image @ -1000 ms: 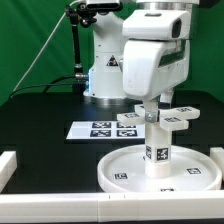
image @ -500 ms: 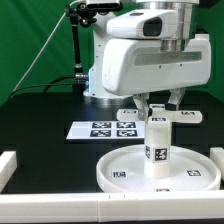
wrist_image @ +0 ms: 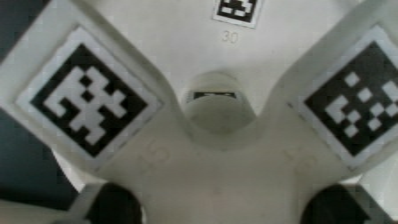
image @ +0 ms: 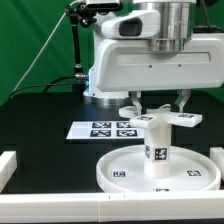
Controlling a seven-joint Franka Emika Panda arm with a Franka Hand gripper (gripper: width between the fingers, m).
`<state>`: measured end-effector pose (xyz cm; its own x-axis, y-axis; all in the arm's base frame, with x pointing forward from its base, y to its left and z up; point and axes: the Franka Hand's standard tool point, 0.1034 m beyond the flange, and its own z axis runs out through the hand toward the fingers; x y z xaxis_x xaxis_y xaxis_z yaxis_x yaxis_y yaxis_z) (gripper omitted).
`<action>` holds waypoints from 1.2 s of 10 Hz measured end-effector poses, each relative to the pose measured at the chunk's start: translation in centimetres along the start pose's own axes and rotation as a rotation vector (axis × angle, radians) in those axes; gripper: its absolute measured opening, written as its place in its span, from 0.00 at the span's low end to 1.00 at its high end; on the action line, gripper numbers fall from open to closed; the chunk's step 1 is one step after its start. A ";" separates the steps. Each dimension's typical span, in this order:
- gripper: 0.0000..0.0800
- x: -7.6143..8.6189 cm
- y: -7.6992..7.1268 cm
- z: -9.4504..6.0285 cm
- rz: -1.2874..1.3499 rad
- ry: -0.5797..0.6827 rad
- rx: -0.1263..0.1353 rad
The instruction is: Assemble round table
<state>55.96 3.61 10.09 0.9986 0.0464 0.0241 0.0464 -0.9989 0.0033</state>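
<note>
A: What is done?
B: The cylinder (image: pixel 157 148) is stood on the disc (image: pixel 123 166), on the worktop.
A: And left?
B: The cross (image: pixel 160 120), pinched by the fingers (wrist_image: pixel 103 203), is held over the cylinder top, not seen fixed.

The black table (image: pixel 45 115) carries the round disc (image: pixel 118 170) near the front, the marker board (image: pixel 104 129) lying flat behind it toward the exterior view's left, and white rails (image: pixel 8 167) along its front and side edges.
</note>
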 end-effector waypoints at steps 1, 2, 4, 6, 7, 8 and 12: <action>0.55 0.0 -0.1 0.0 0.109 0.001 0.010; 0.55 0.0 -0.2 0.0 0.165 0.001 0.011; 0.55 0.0 -0.3 0.0 0.256 0.001 0.012; 0.55 0.0 -0.4 0.0 0.394 -0.001 0.016; 0.55 0.0 -0.4 0.0 0.460 -0.002 0.021; 0.55 0.0 -0.3 0.0 0.575 -0.003 0.028; 0.55 0.0 -0.3 0.0 0.960 -0.014 0.056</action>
<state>55.99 3.90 10.07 0.6117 -0.7909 -0.0202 -0.7904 -0.6098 -0.0592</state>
